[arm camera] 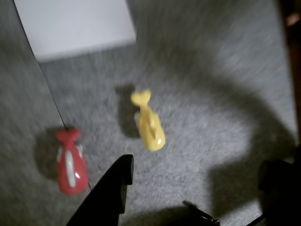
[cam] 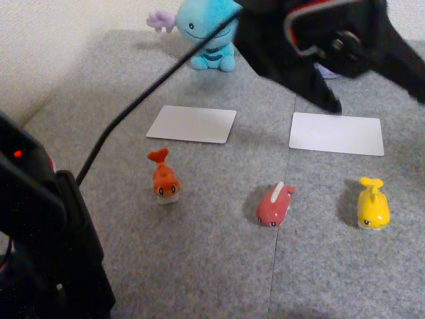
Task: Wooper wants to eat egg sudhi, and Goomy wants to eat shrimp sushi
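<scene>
Across the grey carpet-textured counter (cam: 212,266) no writing or label can be read on anything. High at the far right of the other view, the black arm (cam: 319,40) hangs over the surface, tilted down, one pointed finger (cam: 325,96) aimed at the far edge of the right-hand white card (cam: 337,133); a black cable (cam: 133,106) runs from it toward the near left. Seen from the wrist view, the gripper (arm camera: 197,188) is half open and holding nothing, one dark finger (arm camera: 115,188) at the near edge and the other a blur at the right edge, with the egg sudhi (arm camera: 149,123) lying just beyond them on the carpet. That glossy yellow fish-shaped figure, forked tail pointing far, sits near right in the other view (cam: 372,205). A glossy red figure with a white stripe (cam: 274,205) lies to its left, and the shrimp sushi (cam: 164,179), orange with a white underside, stands further left. A second white card (cam: 192,124) lies flat beyond it. Wooper (cam: 206,30), a soft light-blue plush with purple gills, sits at the far edge behind that card.
</scene>
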{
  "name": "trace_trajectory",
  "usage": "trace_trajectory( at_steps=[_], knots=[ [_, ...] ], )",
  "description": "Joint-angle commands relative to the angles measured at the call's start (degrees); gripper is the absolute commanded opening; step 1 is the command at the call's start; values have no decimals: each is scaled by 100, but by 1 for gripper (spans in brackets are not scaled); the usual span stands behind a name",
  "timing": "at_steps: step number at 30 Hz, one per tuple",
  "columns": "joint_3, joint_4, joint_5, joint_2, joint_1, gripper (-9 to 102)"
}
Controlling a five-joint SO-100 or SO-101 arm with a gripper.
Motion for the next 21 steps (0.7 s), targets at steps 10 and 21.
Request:
trace_trajectory(
  at_steps=[10,21],
  knots=[
    [-2681,1512,-817,-3428,413,31],
    [-3322,1415,-1002,-4711,536,25]
  ],
)
